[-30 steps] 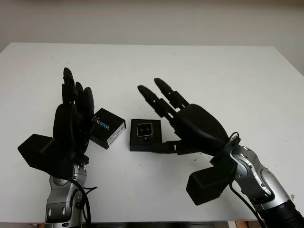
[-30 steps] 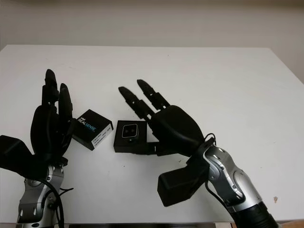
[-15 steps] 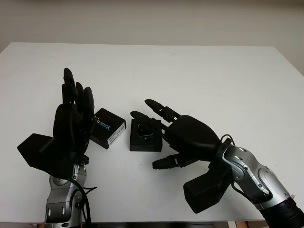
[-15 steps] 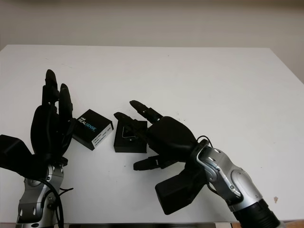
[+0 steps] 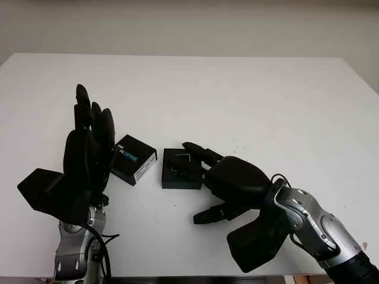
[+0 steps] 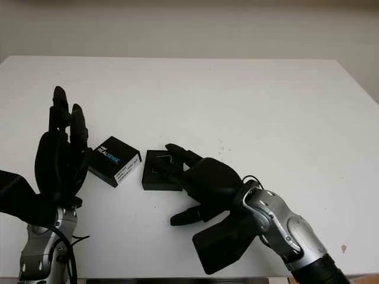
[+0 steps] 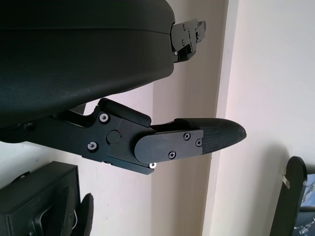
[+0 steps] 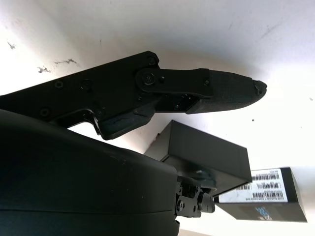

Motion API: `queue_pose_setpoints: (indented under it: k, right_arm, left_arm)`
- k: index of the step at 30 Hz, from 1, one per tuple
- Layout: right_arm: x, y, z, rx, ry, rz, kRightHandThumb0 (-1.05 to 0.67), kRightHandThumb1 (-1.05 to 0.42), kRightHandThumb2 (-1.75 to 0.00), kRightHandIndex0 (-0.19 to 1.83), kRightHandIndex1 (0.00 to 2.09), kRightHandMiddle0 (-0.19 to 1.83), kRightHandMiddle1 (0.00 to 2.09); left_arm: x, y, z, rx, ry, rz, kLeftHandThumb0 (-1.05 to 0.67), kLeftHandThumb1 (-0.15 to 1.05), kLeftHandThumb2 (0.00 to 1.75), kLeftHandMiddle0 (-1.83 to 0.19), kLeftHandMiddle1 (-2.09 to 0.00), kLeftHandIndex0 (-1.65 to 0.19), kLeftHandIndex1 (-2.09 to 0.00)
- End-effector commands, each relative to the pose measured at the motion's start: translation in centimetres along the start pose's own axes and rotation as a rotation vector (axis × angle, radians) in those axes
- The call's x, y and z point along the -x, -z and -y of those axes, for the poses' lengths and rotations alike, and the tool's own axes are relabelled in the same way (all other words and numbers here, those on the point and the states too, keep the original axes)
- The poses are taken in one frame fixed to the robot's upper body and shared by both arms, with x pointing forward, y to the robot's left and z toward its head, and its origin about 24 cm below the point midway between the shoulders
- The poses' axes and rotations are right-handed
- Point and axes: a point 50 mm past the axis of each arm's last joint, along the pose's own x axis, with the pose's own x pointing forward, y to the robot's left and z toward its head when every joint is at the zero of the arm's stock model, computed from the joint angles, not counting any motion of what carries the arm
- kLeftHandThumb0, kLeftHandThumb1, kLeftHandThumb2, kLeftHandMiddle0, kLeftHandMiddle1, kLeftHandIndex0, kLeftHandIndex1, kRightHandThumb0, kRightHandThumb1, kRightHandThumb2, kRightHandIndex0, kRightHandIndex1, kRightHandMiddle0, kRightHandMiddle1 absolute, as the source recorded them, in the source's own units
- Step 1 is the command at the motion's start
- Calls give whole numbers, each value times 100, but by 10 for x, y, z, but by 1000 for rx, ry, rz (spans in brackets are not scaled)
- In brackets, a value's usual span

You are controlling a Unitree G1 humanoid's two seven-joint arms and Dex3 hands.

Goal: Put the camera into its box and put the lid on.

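A small black open box (image 5: 173, 171) sits on the white table (image 5: 249, 100) at front centre. Its lid (image 5: 134, 158), black with RealSense lettering, lies just to the left, apart from it. My right hand (image 5: 192, 177) is open and low over the box, with its fingers (image 5: 201, 155) across the box's right part and its thumb over the table nearer me. The camera in the box is largely hidden under those fingers. In the right wrist view the box (image 8: 206, 157) and lid (image 8: 266, 196) lie under the palm. My left hand (image 5: 92, 121) stands upright and open left of the lid.
The table's near edge (image 5: 177, 277) runs close below both forearms. The left wrist view catches a corner of the box (image 7: 34, 206) and the table's far edge against the wall.
My right hand has dropped and drawn back toward me, its fingers coming down from above the box onto it and covering the camera's face. The left hand barely shifted.
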Motion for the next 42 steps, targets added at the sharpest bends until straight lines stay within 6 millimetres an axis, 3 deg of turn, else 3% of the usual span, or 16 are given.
queue_pose_setpoints:
  k: [1, 14, 26, 28, 36, 39, 42]
  right_arm:
    - [3, 0, -7, 3, -48, -18, -89, -105, -46, -14, 5, -7, 5]
    - [6, 6, -12, 23, -67, -83, -90, -105, -47, -19, 4, -11, 5]
    - [3, 15, 1, 94, 96, -165, -88, -105, -52, -15, 4, -7, 7]
    - [2, 15, 6, 17, 162, -148, -86, -105, -54, -16, 4, -8, 6]
    - [8, 16, 49, -635, 562, 26, -72, -105, -48, -7, 8, -2, 9]
    - [11, 21, 68, -712, 648, 19, -70, -105, -50, 0, 11, 5, 12]
    - [12, 29, 81, -747, 722, 0, -70, -105, -49, 7, 14, 12, 17]
  left_arm:
    - [0, -6, -1, -11, 5, 21, -70, 105, 50, 19, 0, 19, 0]
    - [0, -8, -3, -8, 4, 22, -69, 105, 50, 19, 0, 19, 0]
    - [0, -9, -5, -13, 5, 17, -69, 105, 50, 19, 0, 19, 0]
    - [-1, -9, -6, -20, 8, 17, -69, 105, 50, 19, 0, 19, 0]
    - [-9, -22, -18, -67, 42, 47, -67, 105, 45, 15, -3, 15, -3]
    - [-14, -31, -22, -120, 20, 84, -62, 105, 35, 0, -10, 5, -8]
    - [-19, -35, -24, -288, -22, 108, -56, 105, 26, -23, -17, -7, -14]
